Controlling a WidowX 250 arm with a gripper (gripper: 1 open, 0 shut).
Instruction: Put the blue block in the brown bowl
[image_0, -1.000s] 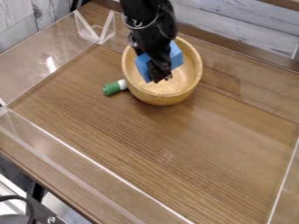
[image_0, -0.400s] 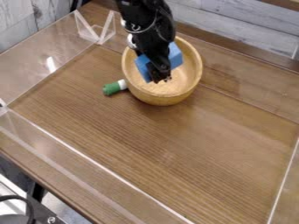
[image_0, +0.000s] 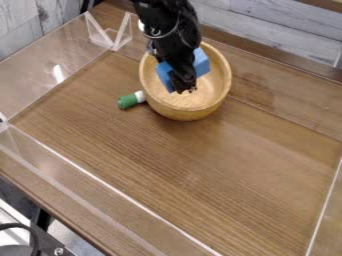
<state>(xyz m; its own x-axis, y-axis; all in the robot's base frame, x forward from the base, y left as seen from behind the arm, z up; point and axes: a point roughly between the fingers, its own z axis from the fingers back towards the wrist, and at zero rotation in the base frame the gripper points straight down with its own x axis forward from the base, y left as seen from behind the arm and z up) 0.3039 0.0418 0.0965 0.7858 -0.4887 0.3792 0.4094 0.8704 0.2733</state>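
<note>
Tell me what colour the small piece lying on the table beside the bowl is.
Green, with a pale end; the single camera view shows it left of the brown bowl.

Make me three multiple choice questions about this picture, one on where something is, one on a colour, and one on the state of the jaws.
1. Where does the small green piece lie?
A. Inside the brown bowl
B. On the table just left of the brown bowl
C. At the near right corner of the table

2. What colour is the block held over the brown bowl?
A. Blue
B. Red
C. Yellow

3. How do the jaws of the gripper stand?
A. Wide open and empty
B. Shut on the blue block
C. Shut on the green piece

Answers:
1 B, the green piece rests on the wood beside the bowl's left wall.
2 A, bright blue shows on both sides of the black gripper.
3 B, the jaws clamp the blue block inside the bowl's rim.
</note>
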